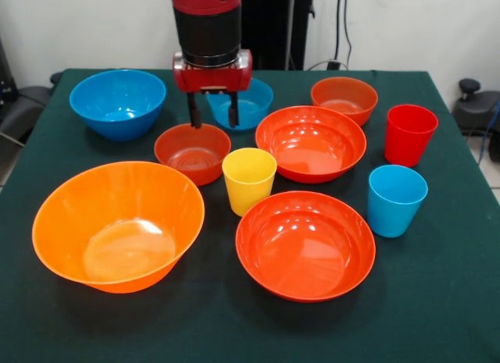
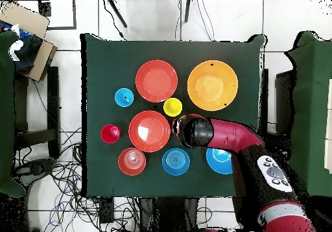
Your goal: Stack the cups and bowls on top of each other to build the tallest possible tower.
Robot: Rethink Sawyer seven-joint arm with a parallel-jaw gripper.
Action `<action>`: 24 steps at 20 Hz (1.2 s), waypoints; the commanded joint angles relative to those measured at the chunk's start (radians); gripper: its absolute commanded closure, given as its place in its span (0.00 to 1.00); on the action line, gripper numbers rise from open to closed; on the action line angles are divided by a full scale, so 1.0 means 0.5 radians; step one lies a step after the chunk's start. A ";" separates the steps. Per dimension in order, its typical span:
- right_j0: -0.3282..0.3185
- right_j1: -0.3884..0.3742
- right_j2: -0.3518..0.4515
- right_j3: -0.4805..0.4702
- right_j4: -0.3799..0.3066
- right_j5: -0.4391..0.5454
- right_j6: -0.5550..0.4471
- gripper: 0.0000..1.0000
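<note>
All cups and bowls stand apart on the green table; nothing is stacked. My gripper point(image 1: 212, 113) is open and empty, its fingers hanging just over the far rim of a small red-orange bowl point(image 1: 192, 152), in front of the small blue bowl point(image 1: 254, 107). The yellow cup point(image 1: 248, 179) stands right of that red-orange bowl. The huge orange bowl point(image 1: 117, 225) is at the front left and the large blue bowl point(image 1: 117, 102) at the back left. Two wide red-orange bowls point(image 1: 311, 142) point(image 1: 305, 244) sit in the middle. From overhead the arm point(image 2: 224, 133) hides the bowl under the gripper.
A second small red-orange bowl point(image 1: 344, 98) sits at the back right. The red cup point(image 1: 409, 133) and the light blue cup point(image 1: 397, 199) stand near the right edge. Chairs and cables surround the table point(image 2: 97, 61) in the overhead view.
</note>
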 commanded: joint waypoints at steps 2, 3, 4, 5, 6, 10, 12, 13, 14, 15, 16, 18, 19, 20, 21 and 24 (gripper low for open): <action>-0.030 0.033 0.163 0.132 -0.177 -0.073 -0.081 0.00; -0.038 0.039 0.166 0.138 -0.183 -0.074 -0.085 0.00; -0.045 0.044 0.167 0.143 -0.186 -0.075 -0.083 0.00; -0.053 0.046 0.168 0.149 -0.192 -0.083 -0.083 0.00; -0.060 0.048 0.168 0.156 -0.195 -0.086 -0.081 0.00; -0.092 0.063 0.174 0.190 -0.212 -0.112 -0.082 0.00; -0.113 0.032 0.176 0.242 -0.209 -0.119 -0.075 0.00; -0.118 0.004 0.171 0.271 -0.206 -0.115 -0.068 0.00; -0.127 -0.025 0.164 0.304 -0.208 -0.122 -0.060 0.00; -0.135 -0.054 0.158 0.337 -0.209 -0.129 -0.052 0.00; -0.152 -0.081 0.157 0.372 -0.214 -0.143 -0.050 0.00; -0.186 -0.103 0.159 0.414 -0.223 -0.156 -0.060 0.00; -0.204 -0.101 0.164 0.426 -0.229 -0.162 -0.067 0.00; -0.220 -0.096 0.171 0.430 -0.231 -0.163 -0.073 0.00; -0.237 -0.092 0.177 0.438 -0.240 -0.173 -0.075 0.00; -0.289 -0.071 0.191 0.466 -0.280 -0.231 -0.069 0.00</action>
